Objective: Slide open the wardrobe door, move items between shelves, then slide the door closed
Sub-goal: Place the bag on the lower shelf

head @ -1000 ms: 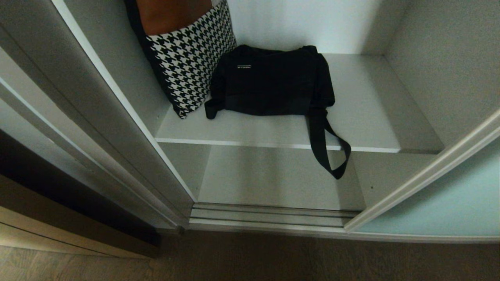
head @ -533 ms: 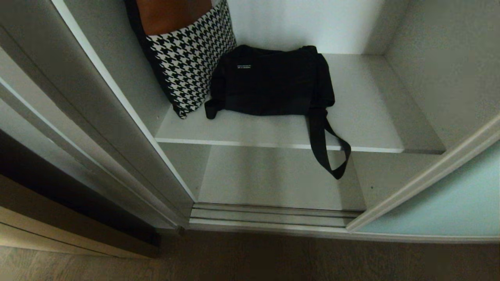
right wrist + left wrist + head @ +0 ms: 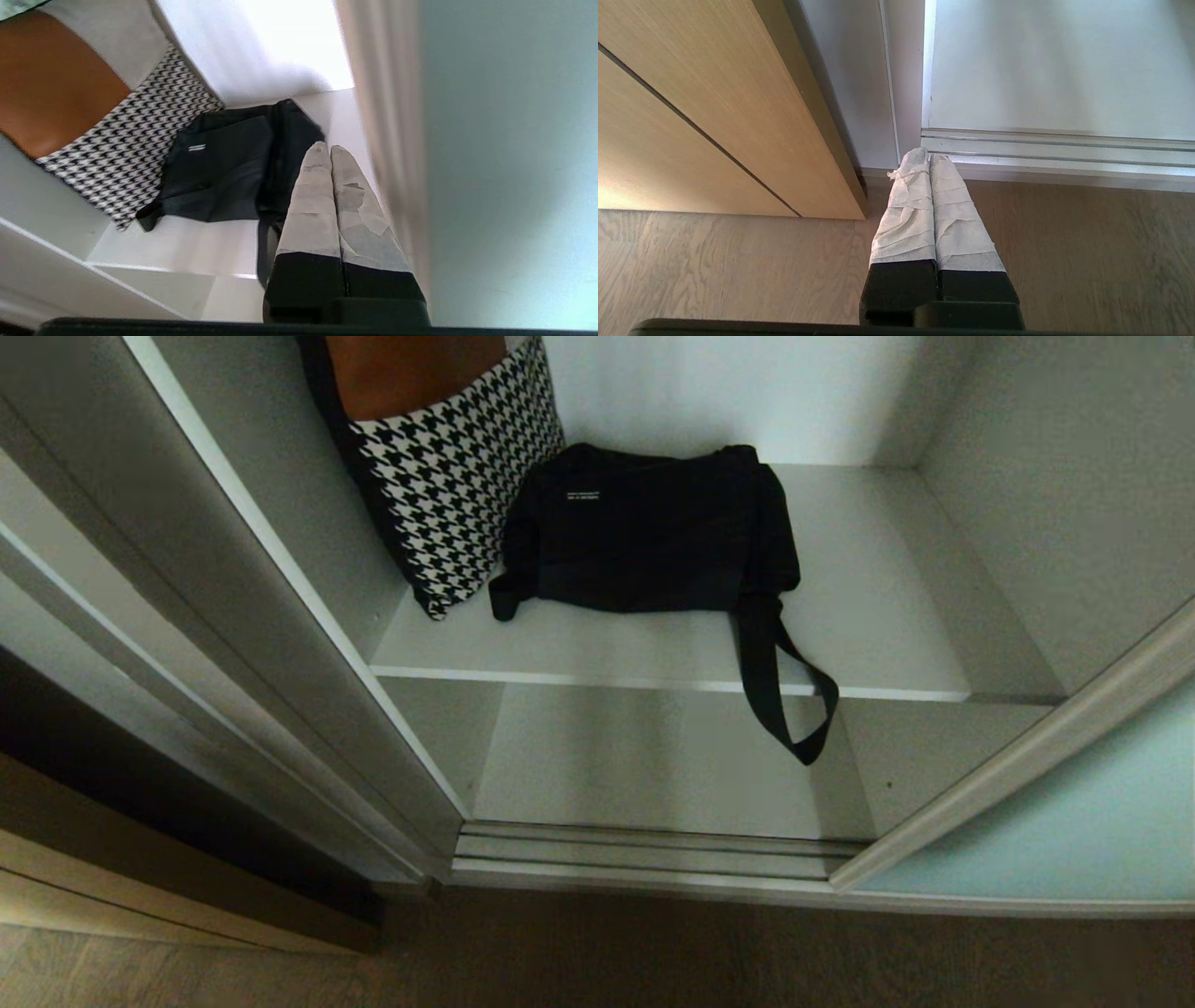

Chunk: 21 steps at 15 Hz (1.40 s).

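Sliding wardrobe door [image 3: 1074, 821] stands off to the right with the opening clear, its silver frame slanting up the head view. On the upper shelf [image 3: 868, 616] lies the black bag [image 3: 644, 532], touching a houndstooth bag [image 3: 448, 485] (brown panel on top) at its left, strap [image 3: 780, 691] dangling over the shelf's front edge. Right gripper [image 3: 324, 151] hangs before the door's edge, taped fingers pressed together, holding nothing. Left gripper [image 3: 924, 156] is parked low over the wooden floor [image 3: 1087, 242], fingers likewise together.
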{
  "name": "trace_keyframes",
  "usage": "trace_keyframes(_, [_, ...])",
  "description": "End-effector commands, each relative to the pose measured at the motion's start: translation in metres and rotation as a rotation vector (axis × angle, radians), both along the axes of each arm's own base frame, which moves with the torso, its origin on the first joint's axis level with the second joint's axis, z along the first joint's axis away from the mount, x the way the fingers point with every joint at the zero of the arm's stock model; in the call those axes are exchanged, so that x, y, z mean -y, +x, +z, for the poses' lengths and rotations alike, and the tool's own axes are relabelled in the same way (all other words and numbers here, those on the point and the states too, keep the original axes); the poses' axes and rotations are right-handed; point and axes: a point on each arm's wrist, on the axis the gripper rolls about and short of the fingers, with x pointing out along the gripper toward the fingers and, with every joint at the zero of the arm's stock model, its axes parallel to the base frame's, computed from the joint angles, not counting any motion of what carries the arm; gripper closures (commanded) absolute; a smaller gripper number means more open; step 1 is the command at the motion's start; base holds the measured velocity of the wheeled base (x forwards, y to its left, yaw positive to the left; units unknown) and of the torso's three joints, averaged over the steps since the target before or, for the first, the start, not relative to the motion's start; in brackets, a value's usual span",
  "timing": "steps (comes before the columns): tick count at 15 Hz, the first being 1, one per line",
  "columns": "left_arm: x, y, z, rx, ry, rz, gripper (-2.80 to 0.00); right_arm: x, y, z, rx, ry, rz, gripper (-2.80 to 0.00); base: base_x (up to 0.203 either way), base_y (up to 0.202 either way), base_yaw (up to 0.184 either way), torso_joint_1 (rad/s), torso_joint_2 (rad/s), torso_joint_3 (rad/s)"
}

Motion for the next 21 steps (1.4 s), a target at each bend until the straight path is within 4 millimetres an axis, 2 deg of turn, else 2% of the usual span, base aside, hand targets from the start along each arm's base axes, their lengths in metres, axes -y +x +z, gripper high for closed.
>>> trace_keyframes(1, [0.000,0.000,0.000,-0.001,0.000,0.000,0.00,0.001,0.000,0.000,-0.001,0.003,-0.013,0.00,0.000,0.000,0.000,0.000,0.00,0.000])
trace_keyframes(21, [0.000,0.000,0.000,-0.001,0.000,0.000,0.00,0.009,-0.013,0.004,0.032,-0.009,-0.134,0.00,0.000,0.000,0.000,0.000,0.00,0.000])
